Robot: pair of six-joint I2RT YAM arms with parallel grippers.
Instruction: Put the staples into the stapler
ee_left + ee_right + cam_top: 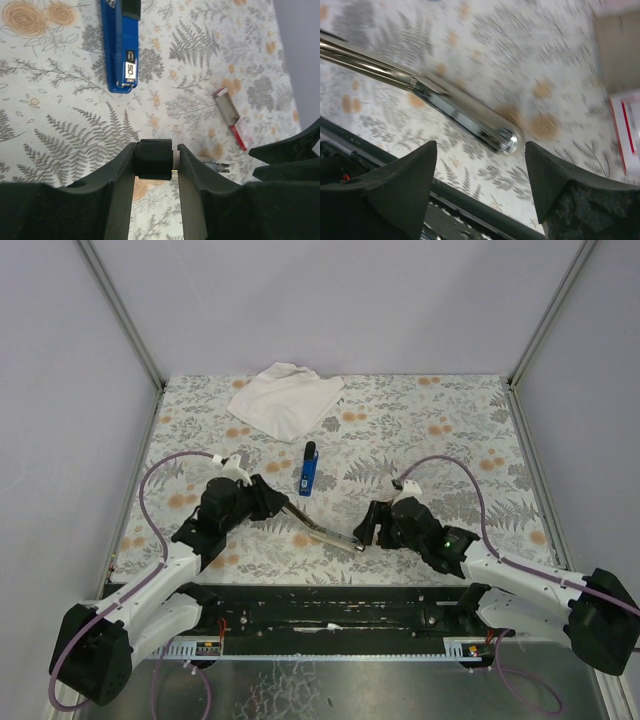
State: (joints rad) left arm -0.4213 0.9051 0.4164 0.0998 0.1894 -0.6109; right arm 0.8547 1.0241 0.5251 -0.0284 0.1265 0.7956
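A black and chrome stapler (318, 527) lies opened out between the arms. My left gripper (272, 502) is shut on its black rear end (152, 159). The chrome magazine rail (465, 112) runs to a rounded tip just in front of my right gripper (480, 145), which is open and holds nothing. The staples box (231, 117), small with a pink-red and white label, lies open on the table to the right of the left gripper. It also shows at the right edge of the right wrist view, as the staples box (626, 132). My right gripper (368, 530) hides it in the top view.
A blue stapler (308, 468) lies closed behind the arms, and the blue stapler (121, 45) is also ahead of the left gripper. A crumpled white cloth (285, 398) sits at the back. The table's black front rail (470, 200) runs just under the right fingers.
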